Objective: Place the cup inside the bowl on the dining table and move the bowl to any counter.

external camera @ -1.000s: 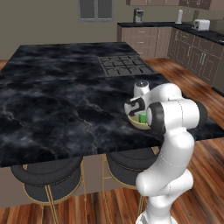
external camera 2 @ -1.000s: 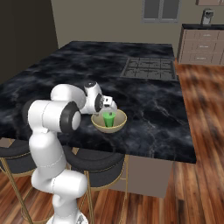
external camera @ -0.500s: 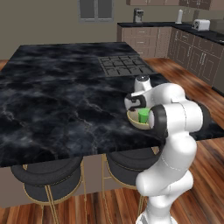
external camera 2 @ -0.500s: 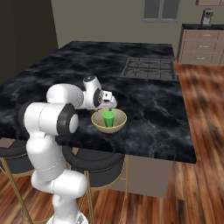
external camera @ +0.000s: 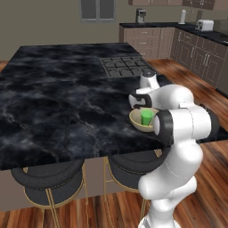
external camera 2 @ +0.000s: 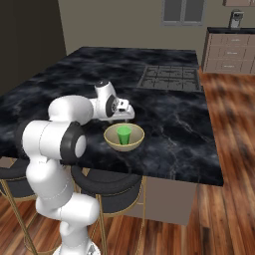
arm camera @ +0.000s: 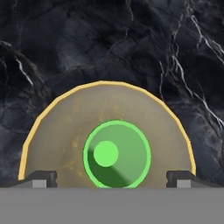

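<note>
1. Hand view looks straight down into the tan bowl (arm camera: 57, 131), with the green cup (arm camera: 117, 154) standing upright inside it, a little off the bowl's middle.
2. Gripper (arm camera: 112, 178) hangs above the bowl with its jaws spread wide — one dark fingertip (arm camera: 39, 178) shows at each side of the cup, neither touching it.
3. Right base view: the bowl (external camera 2: 112, 141) sits on the dining table (external camera 2: 174, 124) near its front edge, the cup (external camera 2: 123, 134) in it, the gripper (external camera 2: 125, 115) just behind and above.
4. Left base view: the bowl (external camera: 136, 120) with the cup (external camera: 146, 117) sits well short of the gas cooktop (external camera: 122, 67); black stools (external camera: 46, 178) stand under the table edge.
</note>
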